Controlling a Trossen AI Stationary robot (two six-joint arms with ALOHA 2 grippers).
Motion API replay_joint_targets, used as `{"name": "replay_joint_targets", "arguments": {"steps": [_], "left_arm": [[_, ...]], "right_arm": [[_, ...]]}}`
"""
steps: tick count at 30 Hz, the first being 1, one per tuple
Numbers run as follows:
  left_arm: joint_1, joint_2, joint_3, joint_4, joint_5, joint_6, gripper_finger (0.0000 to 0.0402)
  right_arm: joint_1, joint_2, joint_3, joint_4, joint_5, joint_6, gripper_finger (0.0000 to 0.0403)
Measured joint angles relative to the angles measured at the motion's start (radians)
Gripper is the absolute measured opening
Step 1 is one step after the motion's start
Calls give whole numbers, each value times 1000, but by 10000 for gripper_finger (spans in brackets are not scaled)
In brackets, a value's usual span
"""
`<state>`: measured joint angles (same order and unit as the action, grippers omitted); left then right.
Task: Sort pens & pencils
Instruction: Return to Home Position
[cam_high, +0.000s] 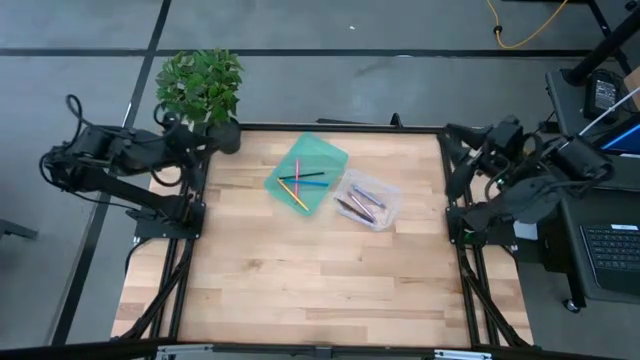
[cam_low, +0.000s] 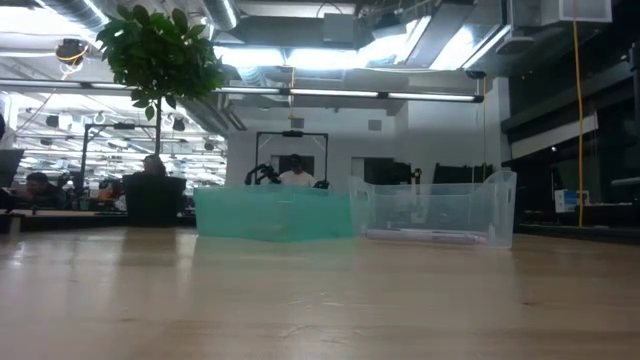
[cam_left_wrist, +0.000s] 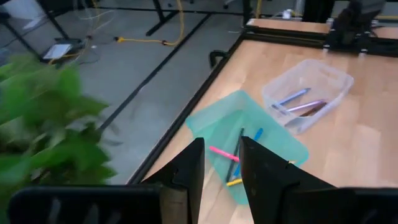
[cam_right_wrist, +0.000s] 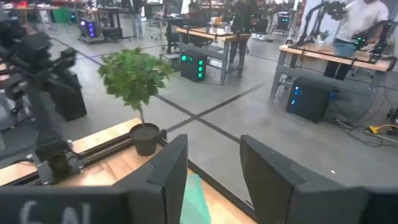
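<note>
A green tray (cam_high: 308, 172) holds yellow, blue, pink and black sticks (cam_high: 299, 184); the same green tray (cam_left_wrist: 247, 146) and sticks (cam_left_wrist: 235, 162) show in the left wrist view. Beside it a clear tray (cam_high: 367, 200) holds brown, lavender and grey-blue sticks (cam_high: 360, 204), seen again as sticks (cam_left_wrist: 303, 103) in the clear tray (cam_left_wrist: 308, 93). Both trays rest on the table near its far edge. My left gripper (cam_left_wrist: 219, 163) is open, moving high above the far-left corner. My right gripper (cam_right_wrist: 214, 163) is open, moving high above the far-right corner. Neither touches anything.
A potted plant (cam_high: 203, 92) stands at the table's far-left corner, close to my left arm. In the low view the green tray (cam_low: 272, 212) and clear tray (cam_low: 435, 208) stand side by side. The wooden table (cam_high: 320, 280) spreads bare toward its near edge.
</note>
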<state>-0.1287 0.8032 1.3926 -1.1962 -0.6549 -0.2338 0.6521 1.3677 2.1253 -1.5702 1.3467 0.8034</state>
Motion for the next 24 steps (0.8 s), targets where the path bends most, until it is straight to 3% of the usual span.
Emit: {"name": "replay_joint_targets", "arguments": {"steps": [11,16,24], "left_arm": [[0,-92,0,-63,-44,-28,94],[1,-118,0,-174,-97,-113,94],[1,-164,-49,-234,-110,-199,94]], "right_arm": [[-1,-388,-467,-1,5,246,148],[-1,-569,-671,-1,-15,318,148],[-9,-817,-900,-1,-16,375,148]]}}
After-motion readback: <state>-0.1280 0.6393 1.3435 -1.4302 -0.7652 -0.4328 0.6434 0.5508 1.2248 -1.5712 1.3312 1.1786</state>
